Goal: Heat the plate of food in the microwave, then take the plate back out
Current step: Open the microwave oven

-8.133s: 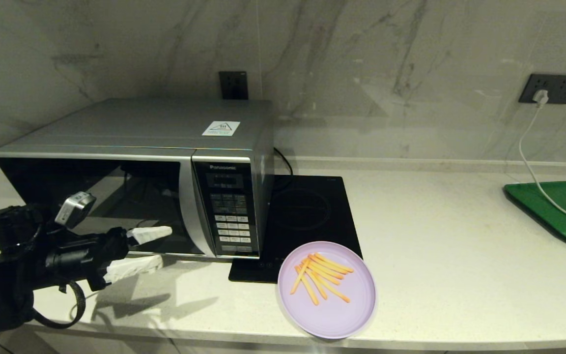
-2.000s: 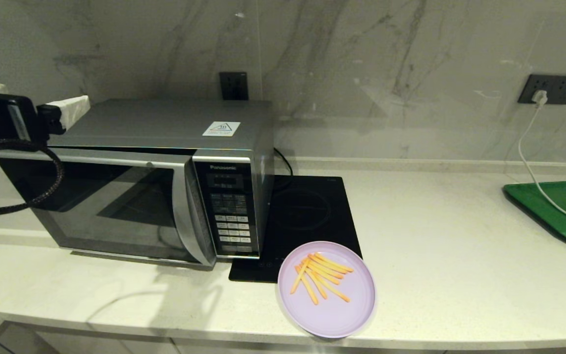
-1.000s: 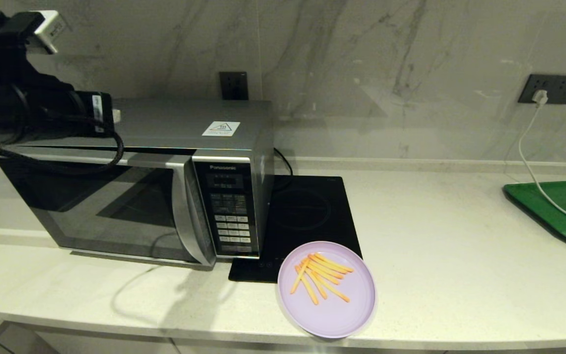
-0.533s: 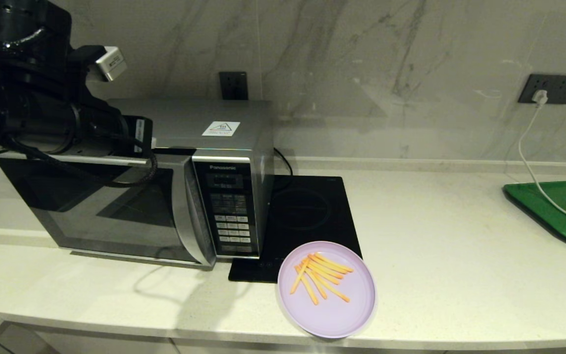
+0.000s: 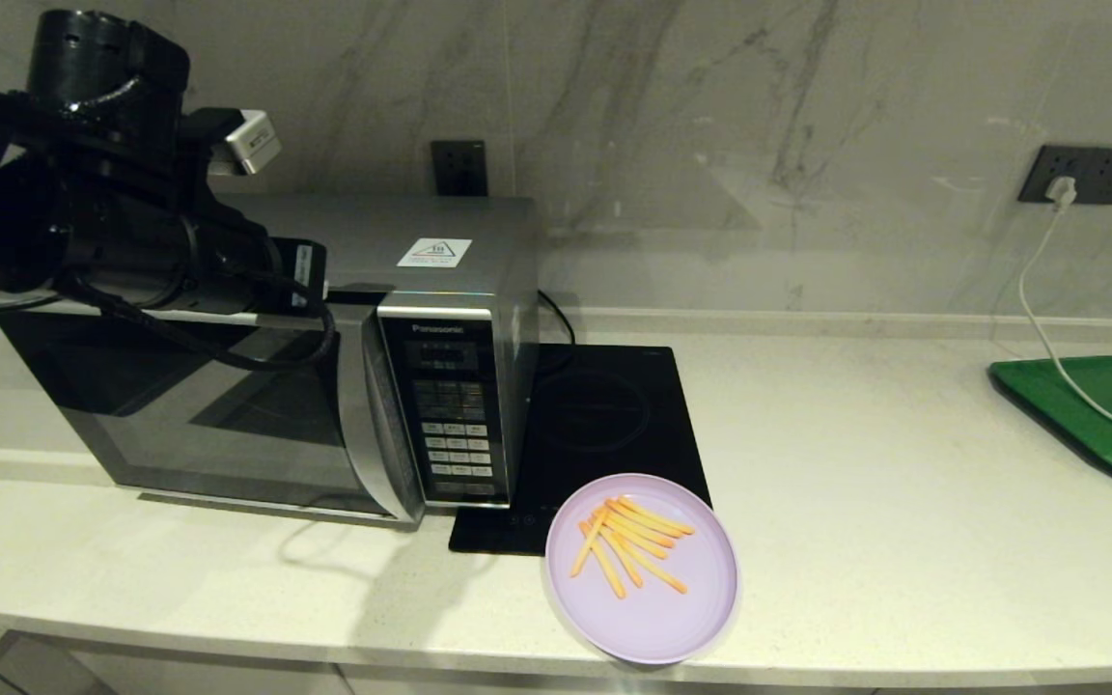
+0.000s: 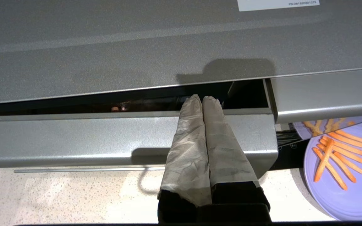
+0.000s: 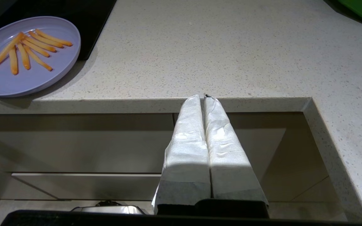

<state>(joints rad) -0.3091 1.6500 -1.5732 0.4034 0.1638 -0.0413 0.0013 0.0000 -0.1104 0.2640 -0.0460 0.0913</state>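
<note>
The silver-grey Panasonic microwave stands at the left of the counter. Its dark glass door hangs slightly ajar, with a dark gap along its top edge. My left gripper is shut with nothing held. It comes down from above, and its tips sit in that gap near the door's handle end. The lilac plate with orange fries rests at the counter's front edge, right of the microwave, partly on the hob. My right gripper is shut and empty, parked above the counter edge, right of the plate.
A flat black induction hob lies between the microwave and the plate. A green tray sits far right, with a white cable running across it from a wall socket. The counter's front edge is close to the plate.
The door went from closed to ajar. My left arm rose from in front of the door, then swept right along the microwave's top front edge to the gap.
</note>
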